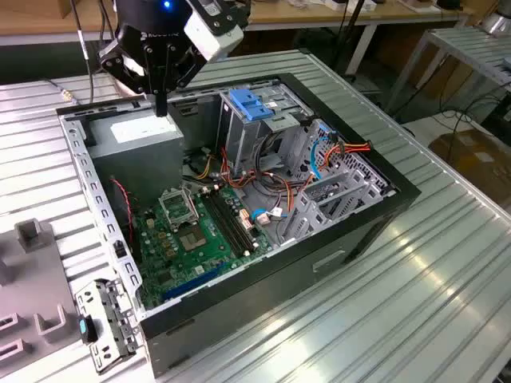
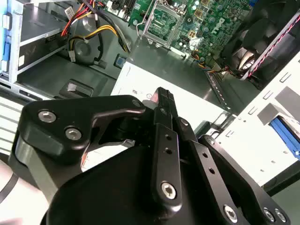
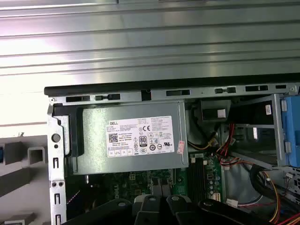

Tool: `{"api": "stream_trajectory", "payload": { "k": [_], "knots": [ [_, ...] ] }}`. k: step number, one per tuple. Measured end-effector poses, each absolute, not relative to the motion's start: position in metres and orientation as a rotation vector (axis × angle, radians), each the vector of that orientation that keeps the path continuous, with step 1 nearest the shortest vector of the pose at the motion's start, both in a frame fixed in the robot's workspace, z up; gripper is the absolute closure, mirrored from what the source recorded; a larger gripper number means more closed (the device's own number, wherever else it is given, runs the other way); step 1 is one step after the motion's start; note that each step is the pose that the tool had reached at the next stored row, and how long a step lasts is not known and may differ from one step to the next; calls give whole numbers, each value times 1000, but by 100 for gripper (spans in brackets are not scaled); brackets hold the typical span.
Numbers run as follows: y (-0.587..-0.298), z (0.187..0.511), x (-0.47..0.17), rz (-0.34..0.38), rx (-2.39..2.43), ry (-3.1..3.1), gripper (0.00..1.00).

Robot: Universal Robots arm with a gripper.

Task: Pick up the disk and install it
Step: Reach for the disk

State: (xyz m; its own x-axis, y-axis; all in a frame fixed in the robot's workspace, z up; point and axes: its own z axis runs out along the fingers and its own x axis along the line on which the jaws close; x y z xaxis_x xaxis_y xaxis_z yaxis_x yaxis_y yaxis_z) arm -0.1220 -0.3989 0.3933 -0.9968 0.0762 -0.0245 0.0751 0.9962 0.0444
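A flat silver-metal piece with a blue clip on its side, which I take for the disk (image 1: 104,325), lies on the table by the front corner of the open computer case (image 1: 375,209), at the exterior view's lower left. My gripper (image 1: 162,108) hangs over the back of the case, just above the grey power-supply box (image 1: 140,132) with its white sticker. It is far from the disk. In the second wrist view the gripper (image 2: 163,96) has its black fingers pressed together and holds nothing.
The tall metal drive cage with a light-blue top (image 1: 254,104) stands inside the case, right of the power supply in the exterior view. The green motherboard (image 1: 192,239) and loose red and orange cables (image 1: 335,152) fill the floor. Grey fixture blocks (image 1: 32,271) sit at the left.
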Motion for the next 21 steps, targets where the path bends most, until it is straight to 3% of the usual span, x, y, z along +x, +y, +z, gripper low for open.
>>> {"api": "stream_trajectory", "payload": {
  "k": [21],
  "knots": [
    [-399,393,-133,68,118,3113,89]
  ]
}}
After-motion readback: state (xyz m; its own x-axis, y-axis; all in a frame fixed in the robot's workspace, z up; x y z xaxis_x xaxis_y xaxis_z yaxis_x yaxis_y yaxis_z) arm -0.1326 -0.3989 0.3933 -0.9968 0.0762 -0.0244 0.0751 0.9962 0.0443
